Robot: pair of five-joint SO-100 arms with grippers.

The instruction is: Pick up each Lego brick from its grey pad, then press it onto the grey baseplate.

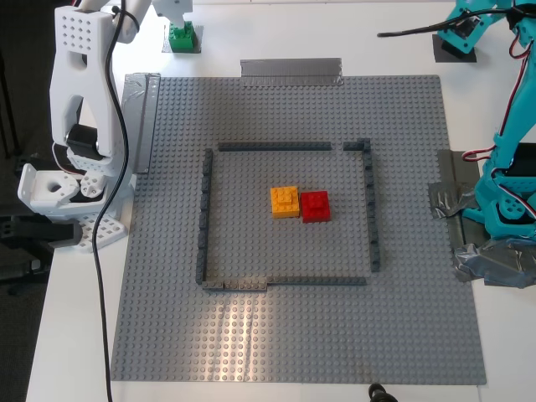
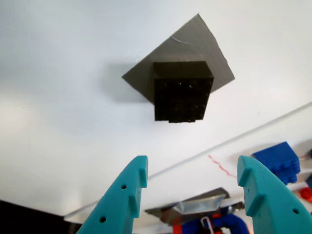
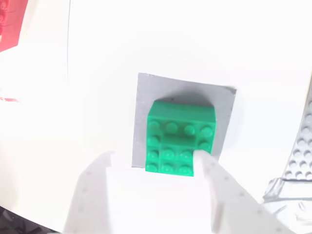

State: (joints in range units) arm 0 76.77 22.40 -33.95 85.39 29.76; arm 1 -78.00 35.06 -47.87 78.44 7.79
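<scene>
Second wrist view shows my second gripper with fingers apart, one tip already over the green brick on its silvery pad; closing now could knock it off. My first gripper (fingers also apart) hangs short of the black brick.

You see a glossy plastic green brick, matt grey pad, studded baseplate with sheen, and a smooth white table.

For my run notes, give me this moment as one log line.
first tool: open, above black studded plastic brick on dark grey pad | second tool: open, at green studded plastic brick | neither lifted
</scene>
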